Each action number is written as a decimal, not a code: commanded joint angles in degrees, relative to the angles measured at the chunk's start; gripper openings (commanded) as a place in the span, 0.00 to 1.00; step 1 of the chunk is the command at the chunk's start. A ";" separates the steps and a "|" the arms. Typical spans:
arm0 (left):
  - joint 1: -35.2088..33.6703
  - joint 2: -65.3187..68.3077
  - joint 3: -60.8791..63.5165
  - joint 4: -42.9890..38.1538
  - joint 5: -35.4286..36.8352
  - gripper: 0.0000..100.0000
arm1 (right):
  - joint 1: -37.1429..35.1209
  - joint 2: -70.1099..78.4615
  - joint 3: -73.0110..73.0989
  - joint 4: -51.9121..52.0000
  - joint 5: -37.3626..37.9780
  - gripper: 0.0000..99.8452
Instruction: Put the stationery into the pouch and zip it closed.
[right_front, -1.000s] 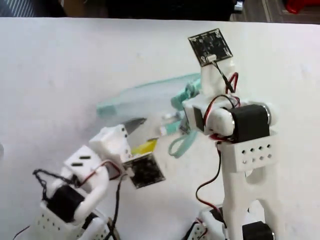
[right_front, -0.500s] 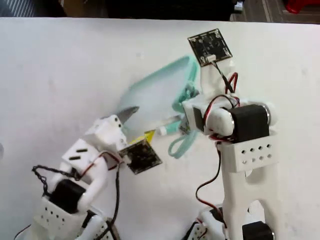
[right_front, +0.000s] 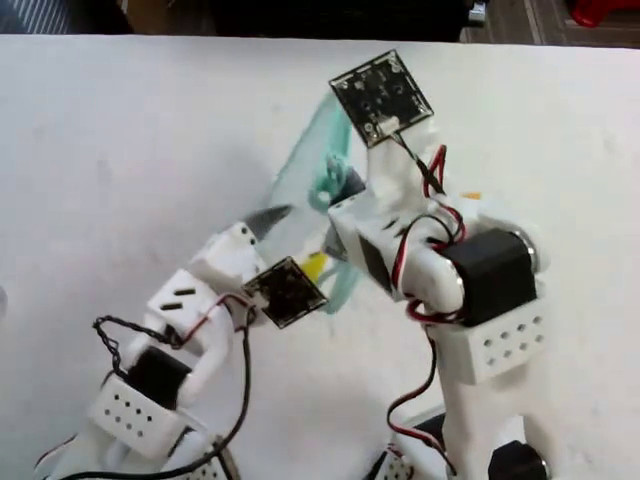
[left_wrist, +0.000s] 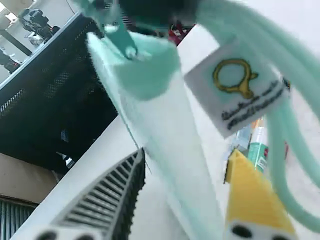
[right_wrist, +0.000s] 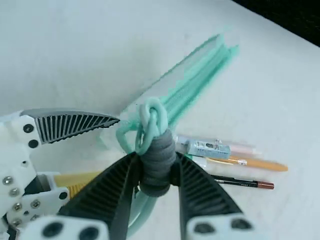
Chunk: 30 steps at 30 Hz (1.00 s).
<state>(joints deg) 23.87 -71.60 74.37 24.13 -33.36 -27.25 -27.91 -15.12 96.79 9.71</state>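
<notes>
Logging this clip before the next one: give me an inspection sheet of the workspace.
Surface: white table.
Job's things: teal pouch tilted up, held by its cord loop; pens lying on the table, outside it.
Clutter: nothing seen.
Grippers: right gripper shut on the cord loop; left gripper open, astride the pouch's edge.
Cables: red and black wires on both arms.
Surroundings: black mesh panel beyond the table.
</notes>
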 joint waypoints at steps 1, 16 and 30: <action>-1.98 0.31 1.67 -8.62 0.79 0.23 | -0.66 -1.36 -4.13 1.36 0.35 0.02; -1.27 0.48 8.62 -21.01 12.92 0.21 | -8.92 -1.45 -4.40 1.27 0.70 0.02; 0.22 -3.47 8.26 -11.78 17.41 0.10 | -7.78 -1.45 -5.36 1.27 0.79 0.02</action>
<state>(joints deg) 23.25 -72.13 83.52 10.42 -16.57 -35.52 -27.91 -18.02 96.88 9.80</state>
